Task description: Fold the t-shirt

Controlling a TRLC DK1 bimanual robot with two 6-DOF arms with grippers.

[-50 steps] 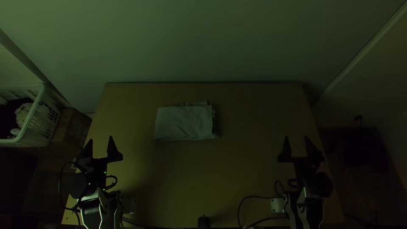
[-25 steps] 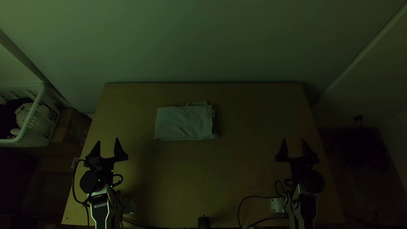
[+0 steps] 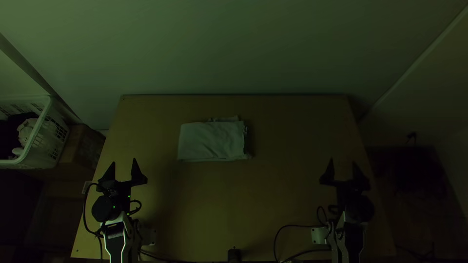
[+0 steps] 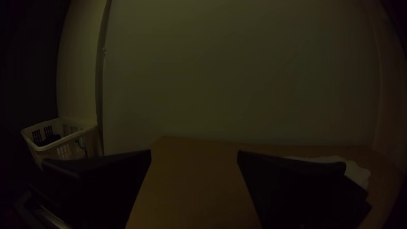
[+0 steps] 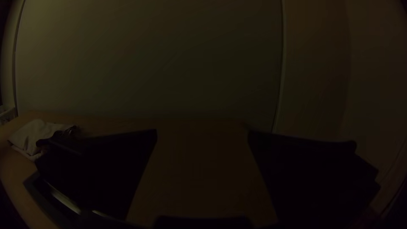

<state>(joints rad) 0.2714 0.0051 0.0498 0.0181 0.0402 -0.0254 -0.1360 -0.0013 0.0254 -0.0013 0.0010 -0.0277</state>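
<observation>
On the light wooden table [image 3: 273, 204], the pale rectangular cloth t-shirt [image 3: 212, 141] lies toward 2–3 o'clock from the nearer black left gripper [image 3: 124, 161], fingers apart, matching the black right gripper [image 3: 343, 161].

T-shirt [image 3: 209, 141] part-hidden, basket [image 3: 40, 122] cropped.
Left gripper [image 3: 124, 160] blocks some T-shirt in left wrist view; right gripper [image 3: 343, 161] same in its own. Top view's left edge cuts basket.
</observation>
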